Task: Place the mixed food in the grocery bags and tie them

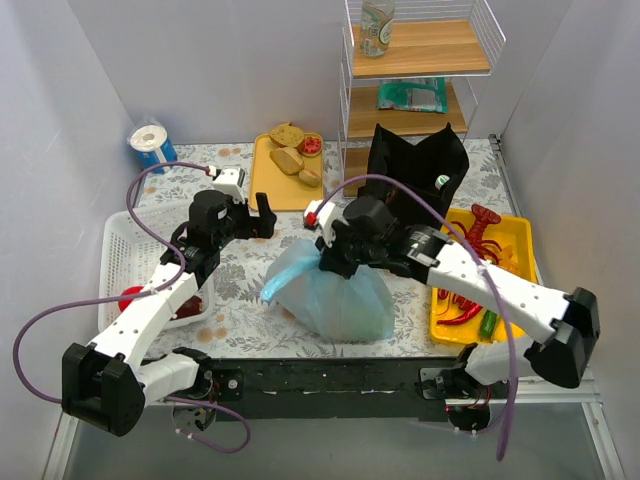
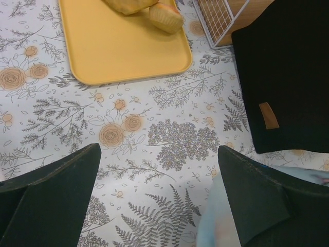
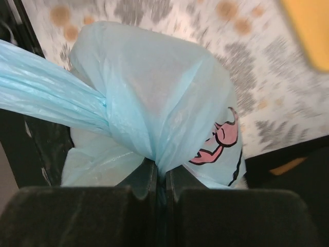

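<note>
**Tying the blue bag: right pincer grips the knot, left pincer open**

From the left, one white lattice basket [image 1: 118,240] sits at the table's edge. The left gripper [image 2: 159,200] hangs empty with its jaws spread wide above the flowered cloth, near one yellow tray [image 1: 268,190] of bread pieces. At centre lies the one light-blue bag [image 1: 340,300], bulging and gathered at its top. The right gripper [image 3: 161,180] is clamped narrow on the plastic, just under a twisted knot. Behind it stands the one black bag [image 1: 415,165], mouth open. At far right, a second yellow tray [image 1: 515,235] holds red and green food not yet packed. The step looks like tying. Next, the left gripper probably needs to seize the twisted tail so that both arms can pull apart.
</note>
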{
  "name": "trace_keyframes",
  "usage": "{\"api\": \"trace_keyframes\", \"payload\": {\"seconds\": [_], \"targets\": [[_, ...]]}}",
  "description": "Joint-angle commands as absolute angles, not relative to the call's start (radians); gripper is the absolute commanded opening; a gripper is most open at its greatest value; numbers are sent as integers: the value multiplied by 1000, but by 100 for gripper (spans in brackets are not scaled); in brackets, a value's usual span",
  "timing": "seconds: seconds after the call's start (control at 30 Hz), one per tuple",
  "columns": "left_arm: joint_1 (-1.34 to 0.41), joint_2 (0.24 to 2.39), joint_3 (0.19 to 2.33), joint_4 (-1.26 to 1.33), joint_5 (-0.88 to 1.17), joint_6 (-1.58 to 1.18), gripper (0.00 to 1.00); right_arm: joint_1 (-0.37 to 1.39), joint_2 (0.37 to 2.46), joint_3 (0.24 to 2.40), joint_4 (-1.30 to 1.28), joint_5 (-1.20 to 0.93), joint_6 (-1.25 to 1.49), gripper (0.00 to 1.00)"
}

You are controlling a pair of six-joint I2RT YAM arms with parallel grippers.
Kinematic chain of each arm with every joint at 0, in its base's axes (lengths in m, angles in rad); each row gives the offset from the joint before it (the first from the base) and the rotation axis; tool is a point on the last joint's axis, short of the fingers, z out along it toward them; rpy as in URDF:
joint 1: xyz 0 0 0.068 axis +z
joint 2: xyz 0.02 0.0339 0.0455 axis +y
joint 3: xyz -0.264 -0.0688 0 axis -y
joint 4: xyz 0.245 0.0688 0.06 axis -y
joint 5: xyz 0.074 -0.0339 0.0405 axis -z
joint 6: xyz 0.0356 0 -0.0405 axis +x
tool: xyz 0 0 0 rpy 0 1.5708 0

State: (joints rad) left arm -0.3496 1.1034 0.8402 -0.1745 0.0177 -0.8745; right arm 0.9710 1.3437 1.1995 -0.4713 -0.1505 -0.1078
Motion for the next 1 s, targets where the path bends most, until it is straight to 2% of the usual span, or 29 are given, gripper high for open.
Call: {"api": "trace_keyframes", "payload": {"seconds": [0.0, 0.1, 0.2, 0.33, 0.47, 0.67, 0.87, 0.97], "targets": [[-345, 1066, 827, -153, -9, -867, 98, 945, 1215, 1506, -428, -31, -132, 1], [-345, 1066, 830, -132, 46, -873, 98, 821, 1227, 1670, -425, 23, -173, 1], [-350, 1084, 868, -114, 147, -896, 98, 665, 1252, 1770, -353, -53, -178, 1], [-422, 1138, 980, -112, 167, -920, 98, 516, 1311, 1865, -287, -139, -196, 1], [-634, 1235, 1120, -103, 69, -919, 98, 390, 1348, 1888, -249, -160, -210, 1], [-828, 1437, 1354, -11, 51, -827, 98, 247, 1341, 1904, -253, -98, -209, 1], [-903, 1638, 1535, 89, 234, -617, 98, 146, 1348, 1901, -299, -78, -189, 1], [-914, 1748, 1644, 60, 221, -534, 98, 121, 1341, 1884, -296, -95, -150, 1]]}}
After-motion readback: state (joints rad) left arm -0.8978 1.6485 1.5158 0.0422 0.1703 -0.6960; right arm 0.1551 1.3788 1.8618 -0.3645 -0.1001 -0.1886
